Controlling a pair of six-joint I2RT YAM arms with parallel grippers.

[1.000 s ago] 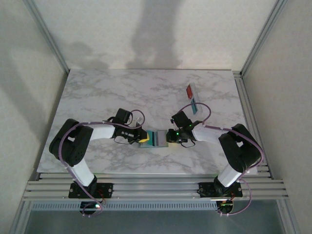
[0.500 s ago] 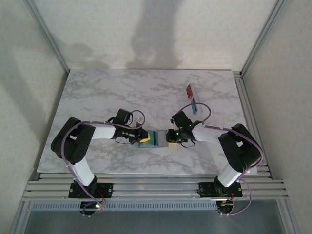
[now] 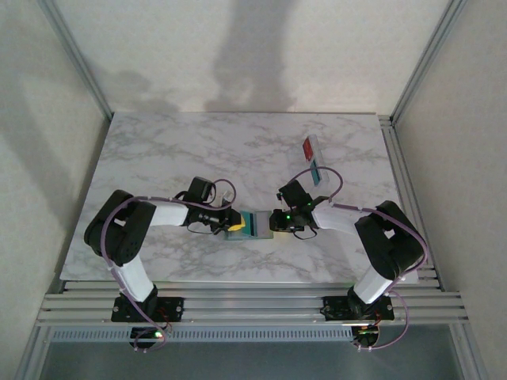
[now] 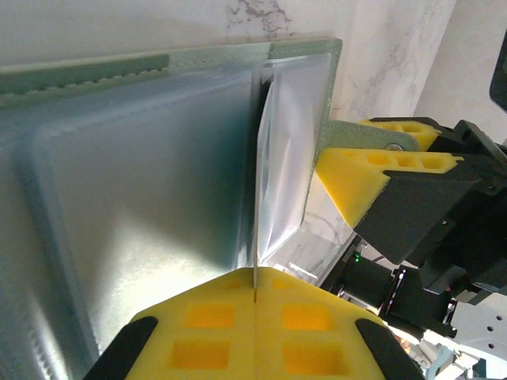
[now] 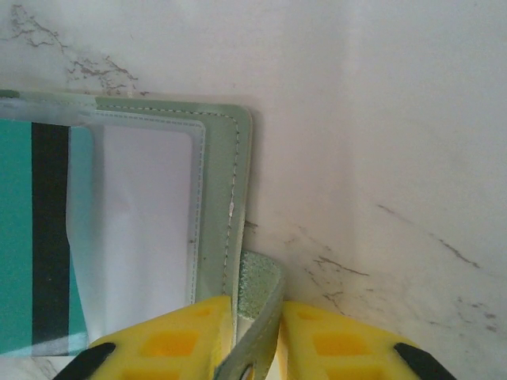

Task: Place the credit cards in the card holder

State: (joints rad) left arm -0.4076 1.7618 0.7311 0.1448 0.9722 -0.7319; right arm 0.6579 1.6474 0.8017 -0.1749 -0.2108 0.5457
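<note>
Holder (image 3: 252,225) open at near centre of tabletop (image 3: 158,150), teal card (image 5: 32,237) part-way under clear sleeve (image 4: 289,142). Left fingers (image 4: 214,324) pinched on teal card, right fingers (image 5: 174,340) part-open around holder's green tab (image 5: 261,293). Keep sleeve mouth lifted, tab taut; slide card square, no skew.

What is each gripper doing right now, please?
Left gripper: closed on the teal card.
Right gripper: part-open around the card holder's green tab.
</note>
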